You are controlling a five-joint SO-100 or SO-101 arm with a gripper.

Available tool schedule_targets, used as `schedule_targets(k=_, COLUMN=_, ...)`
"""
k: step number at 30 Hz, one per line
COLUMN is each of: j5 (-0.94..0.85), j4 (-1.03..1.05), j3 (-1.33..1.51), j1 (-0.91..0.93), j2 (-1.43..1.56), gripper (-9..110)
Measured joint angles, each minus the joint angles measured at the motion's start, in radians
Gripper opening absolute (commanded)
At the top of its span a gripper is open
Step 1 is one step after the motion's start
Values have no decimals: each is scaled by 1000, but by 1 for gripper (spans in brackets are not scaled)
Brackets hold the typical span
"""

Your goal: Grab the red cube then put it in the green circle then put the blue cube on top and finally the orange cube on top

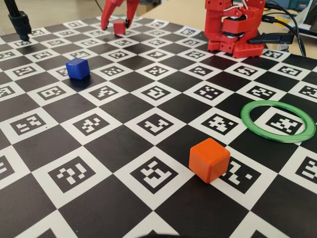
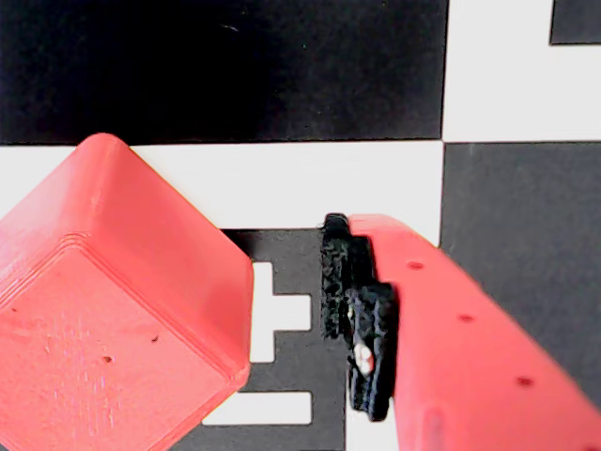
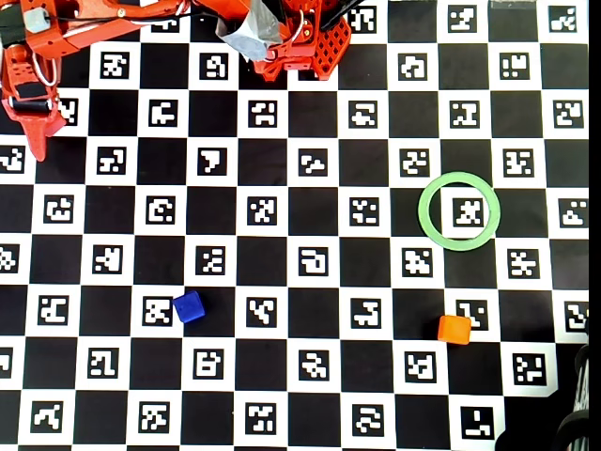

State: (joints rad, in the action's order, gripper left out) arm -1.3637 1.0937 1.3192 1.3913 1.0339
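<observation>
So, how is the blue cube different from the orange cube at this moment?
In colour: the blue cube is deep blue, the orange cube bright orange. In place: in the overhead view the blue cube lies left of centre, far from the green circle, while the orange cube lies close below it. In the fixed view the orange cube is nearer the camera. Both are similar small cubes with rounded edges, resting free on the board.
</observation>
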Motion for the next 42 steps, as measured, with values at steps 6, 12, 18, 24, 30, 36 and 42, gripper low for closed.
schedule_targets(k=6, j5=28, j4=2, j3=0, j1=-6, j2=0, gripper=46)
schedule_targets(k=12, j5=44, j4=11, j3=0, j1=-6, j2=0, gripper=46)
schedule_targets(k=18, j5=63, j4=34, j3=0, j1=-9, j2=0, gripper=46)
schedule_targets(k=24, j5=109, j4=66, j3=0, j1=-15, j2=0, gripper=46)
schedule_targets(k=30, j5=179, j4=67, j3=0, j1=-15, j2=0, gripper=46)
schedule_targets(k=36, j5=245, j4=67, j3=0, j1=-15, j2=0, gripper=46)
schedule_targets(k=42, j5=314, j4=67, j3=0, j1=-25, j2=0, gripper=46)
